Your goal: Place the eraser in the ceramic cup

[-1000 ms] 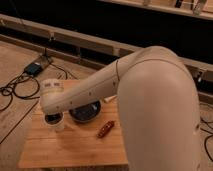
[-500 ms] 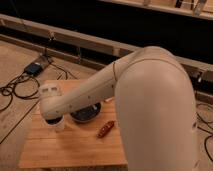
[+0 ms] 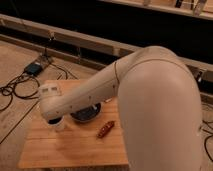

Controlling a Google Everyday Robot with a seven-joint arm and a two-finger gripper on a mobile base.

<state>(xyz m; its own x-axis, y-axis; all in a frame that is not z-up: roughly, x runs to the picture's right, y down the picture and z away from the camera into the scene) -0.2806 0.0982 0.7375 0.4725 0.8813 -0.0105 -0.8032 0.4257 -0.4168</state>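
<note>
Eraser: not visible anywhere in the camera view, so its position cannot be stated. Ceramic cup (image 3: 59,123) stands near the left edge of the wooden table (image 3: 65,147); its white wall, near rim and part of its dark inside show, the far rim covered by the arm's wrist.

Arm (image 3: 145,100) fills the right half of the view, the large pale upper link nearest the camera, the forearm running down and left across the table to a boxy wrist housing (image 3: 50,97). Gripper (image 3: 55,118) sits directly over the cup, pointing down, almost wholly hidden behind the wrist; whether the jaws are released, clenched or grasping anything cannot be told.

Dark bowl (image 3: 86,114) just right of the cup, partly covered by the forearm. Slim reddish-brown object (image 3: 105,129) lies on the tabletop right of the bowl, clear of it. Cables (image 3: 20,87) trail on the floor to the left.
</note>
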